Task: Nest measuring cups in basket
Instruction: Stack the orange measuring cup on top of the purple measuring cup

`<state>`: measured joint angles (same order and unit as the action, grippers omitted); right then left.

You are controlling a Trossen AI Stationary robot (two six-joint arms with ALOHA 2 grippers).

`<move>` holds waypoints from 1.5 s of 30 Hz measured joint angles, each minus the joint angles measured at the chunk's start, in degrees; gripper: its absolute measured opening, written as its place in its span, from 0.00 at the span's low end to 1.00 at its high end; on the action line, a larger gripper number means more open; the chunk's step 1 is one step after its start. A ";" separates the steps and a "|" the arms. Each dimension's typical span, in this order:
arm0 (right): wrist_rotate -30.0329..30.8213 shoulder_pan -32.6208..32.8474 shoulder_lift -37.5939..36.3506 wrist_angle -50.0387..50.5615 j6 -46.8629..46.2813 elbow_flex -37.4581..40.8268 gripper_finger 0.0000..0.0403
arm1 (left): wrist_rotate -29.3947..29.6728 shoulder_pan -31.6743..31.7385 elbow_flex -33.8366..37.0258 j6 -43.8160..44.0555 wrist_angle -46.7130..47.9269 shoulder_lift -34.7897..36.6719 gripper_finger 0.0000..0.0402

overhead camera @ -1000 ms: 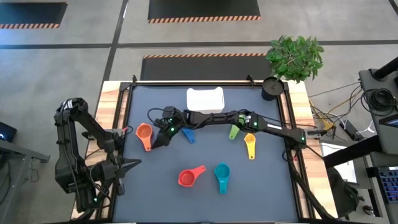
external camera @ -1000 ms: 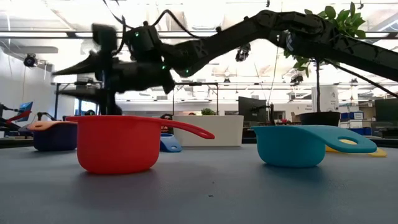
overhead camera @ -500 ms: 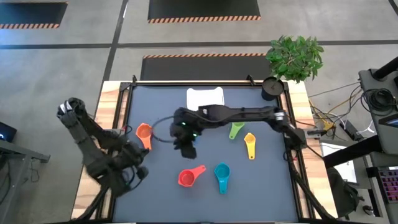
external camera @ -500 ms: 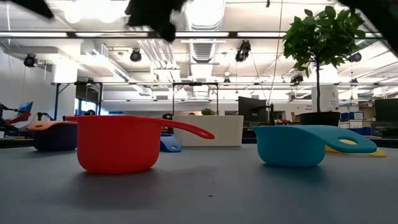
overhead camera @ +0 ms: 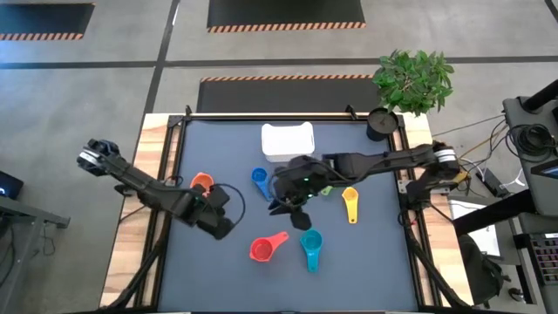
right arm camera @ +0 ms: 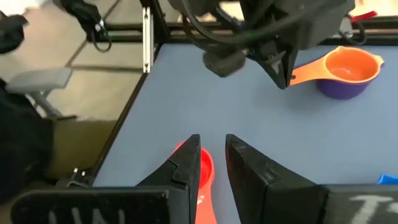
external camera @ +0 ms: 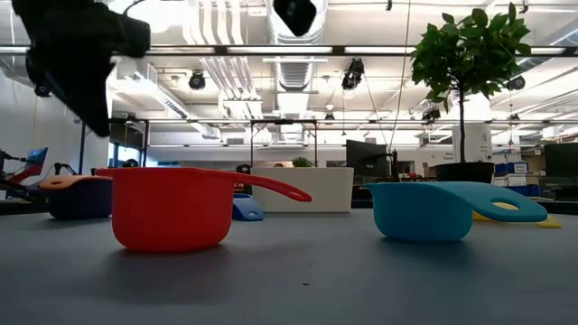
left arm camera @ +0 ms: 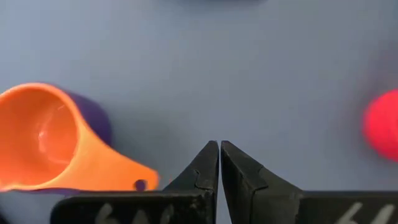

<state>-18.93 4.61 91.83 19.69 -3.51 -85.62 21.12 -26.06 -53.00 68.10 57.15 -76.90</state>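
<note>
Measuring cups before me, seven counted: one orange (overhead camera: 201, 182), one purple (left arm camera: 99, 121), one blue (overhead camera: 259, 178), one green, one yellow (overhead camera: 350, 203), one red (overhead camera: 264, 249), one teal (overhead camera: 310, 244). White basket (overhead camera: 288, 139): one. Black round cup (overhead camera: 381, 124): one. Potted plant (overhead camera: 415, 78): one.

The left arm is stretched from the desk's left edge toward the middle, its left gripper (overhead camera: 225, 228) carried low with the jaws pressed together and nothing held. The right arm is reached across from the right side, its right gripper (right arm camera: 211, 163) held near the centre, jaws slightly parted and empty.
</note>
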 joint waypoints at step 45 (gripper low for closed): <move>1.06 -0.25 -6.38 -12.27 -0.30 11.91 0.16 | -4.51 2.09 9.64 5.96 1.08 -0.17 0.00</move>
<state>-17.87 4.36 85.45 7.42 -3.81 -73.71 16.61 -23.97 -43.35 74.06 58.23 -77.08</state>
